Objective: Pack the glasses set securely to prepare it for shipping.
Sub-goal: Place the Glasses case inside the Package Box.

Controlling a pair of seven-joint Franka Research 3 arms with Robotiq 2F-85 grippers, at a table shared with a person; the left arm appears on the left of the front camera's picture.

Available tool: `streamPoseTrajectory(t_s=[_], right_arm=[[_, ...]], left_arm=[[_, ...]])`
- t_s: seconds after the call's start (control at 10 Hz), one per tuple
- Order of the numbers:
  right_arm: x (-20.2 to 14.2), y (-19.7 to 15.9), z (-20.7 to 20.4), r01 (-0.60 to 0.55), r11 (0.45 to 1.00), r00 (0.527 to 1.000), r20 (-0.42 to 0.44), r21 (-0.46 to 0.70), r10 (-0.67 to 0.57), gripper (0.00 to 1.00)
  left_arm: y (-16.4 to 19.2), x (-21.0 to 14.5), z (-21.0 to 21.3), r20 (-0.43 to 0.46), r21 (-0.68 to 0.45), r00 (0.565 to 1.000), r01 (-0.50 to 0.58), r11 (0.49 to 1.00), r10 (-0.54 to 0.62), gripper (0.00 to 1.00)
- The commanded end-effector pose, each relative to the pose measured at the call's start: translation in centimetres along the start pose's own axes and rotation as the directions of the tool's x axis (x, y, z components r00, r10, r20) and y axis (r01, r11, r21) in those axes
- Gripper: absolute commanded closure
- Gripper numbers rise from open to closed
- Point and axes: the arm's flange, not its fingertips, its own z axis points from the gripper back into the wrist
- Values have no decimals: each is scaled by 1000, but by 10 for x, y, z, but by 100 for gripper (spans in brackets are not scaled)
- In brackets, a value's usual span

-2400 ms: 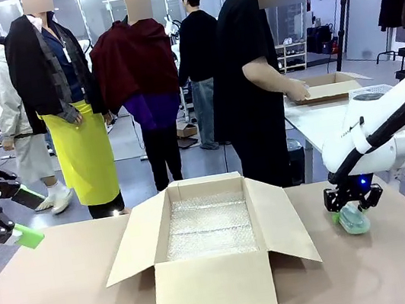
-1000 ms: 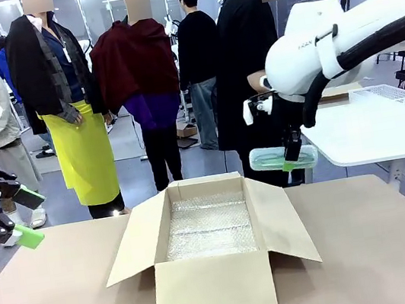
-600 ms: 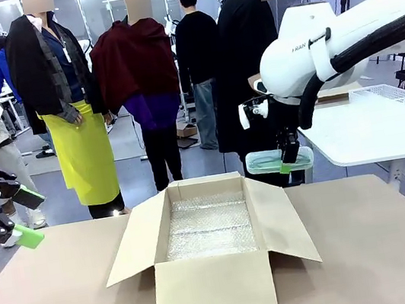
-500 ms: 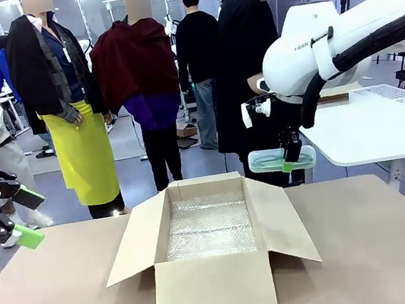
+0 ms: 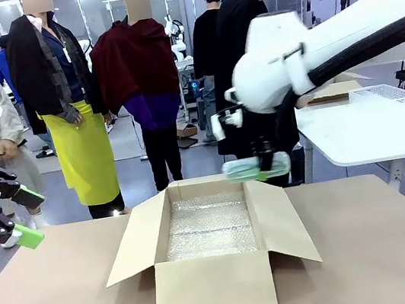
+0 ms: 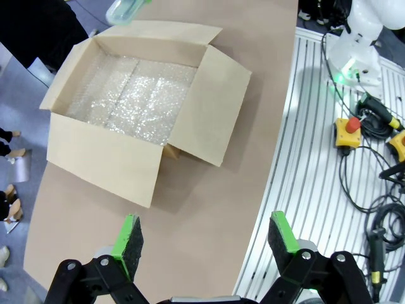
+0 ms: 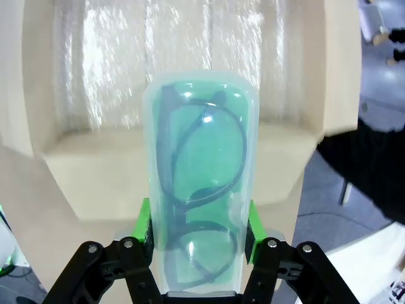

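Wide-spread green-padded fingers point(image 6: 131, 237) over an open, bubble-wrap-lined carton point(image 6: 107, 168) on the table point(image 6: 209, 215).

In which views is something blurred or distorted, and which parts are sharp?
Front view: the white right arm and the translucent mint-green glasses case under it are smeared by motion, while the brown cardboard carton is sharp. Right wrist view: the case is sharp, but the carton and its bubble-wrap lining streak. Left wrist view: sharp, yet the wide lens bends the table edge.
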Motion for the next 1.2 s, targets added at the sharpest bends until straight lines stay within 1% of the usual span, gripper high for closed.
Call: streamPoseTrajectory(t_s=[0.0,0.1,0.2,0.3,0.4,0.5,0.8,1.0,1.1], right_arm=[[63,-23,-24,24,998,998,-64,65,-19,36],[80,-26,-32,35,997,998,-53,72,-31,36],[108,-29,-48,26,998,998,-60,49,-23,36],[127,-35,-63,25,999,995,-93,36,-21,36],[135,-44,-75,40,998,995,-90,47,-36,36],[137,-52,-87,48,997,995,-91,52,-43,36],[135,-64,-143,55,996,995,-89,73,-48,36],[126,-68,-163,55,995,993,-106,79,-46,36],[120,-71,-169,67,995,993,-99,70,-60,36]], left_arm=[[0,0,1,7,-5,1000,17,1000,-17,0],[0,0,1,7,-5,1000,17,1000,-17,0],[0,0,1,7,-5,1000,17,1000,-17,0],[0,0,1,7,-5,1000,17,1000,-17,0],[0,0,1,7,-5,1000,17,1000,-17,0],[0,0,1,7,-5,1000,17,1000,-17,0],[0,0,1,7,-5,1000,17,1000,-17,0],[0,0,1,7,-5,1000,17,1000,-17,0],[0,0,1,7,-5,1000,17,1000,-17,0]])
